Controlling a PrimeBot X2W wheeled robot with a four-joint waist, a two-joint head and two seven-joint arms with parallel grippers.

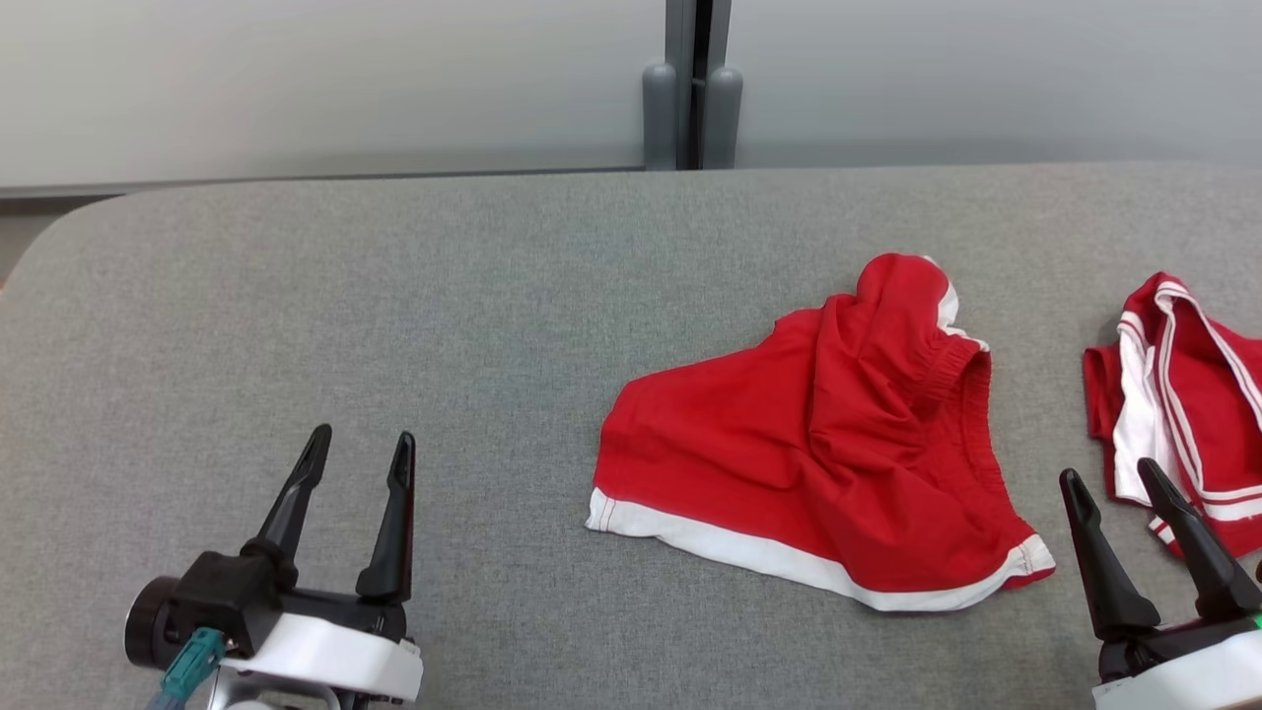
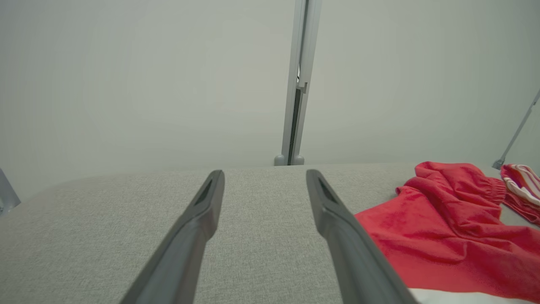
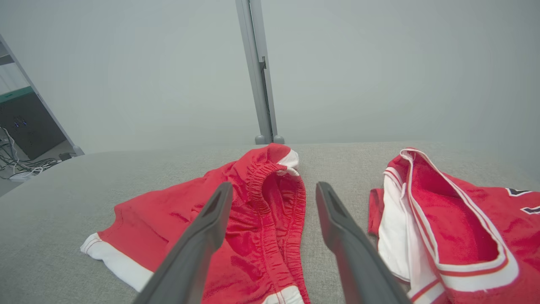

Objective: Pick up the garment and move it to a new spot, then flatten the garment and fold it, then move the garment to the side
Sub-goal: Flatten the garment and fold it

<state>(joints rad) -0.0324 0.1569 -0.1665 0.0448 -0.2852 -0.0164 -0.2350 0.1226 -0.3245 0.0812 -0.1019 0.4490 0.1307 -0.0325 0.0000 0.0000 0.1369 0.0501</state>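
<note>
Flattening is judged due: the shorts (image 1: 789, 463) must be gripped at the hem (image 1: 730, 545); left hand (image 1: 362, 434) and right hand (image 1: 1109, 470) are spread empty.

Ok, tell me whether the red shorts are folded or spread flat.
Neither: the red shorts lie crumpled on the grey table, elastic waistband bunched upward, only the white-hemmed leg lying fairly flat.

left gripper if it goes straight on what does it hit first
The way looks free: the left gripper points over bare table, with the shorts off to its right. Beyond, probably the wall; depth is unclear.
</note>
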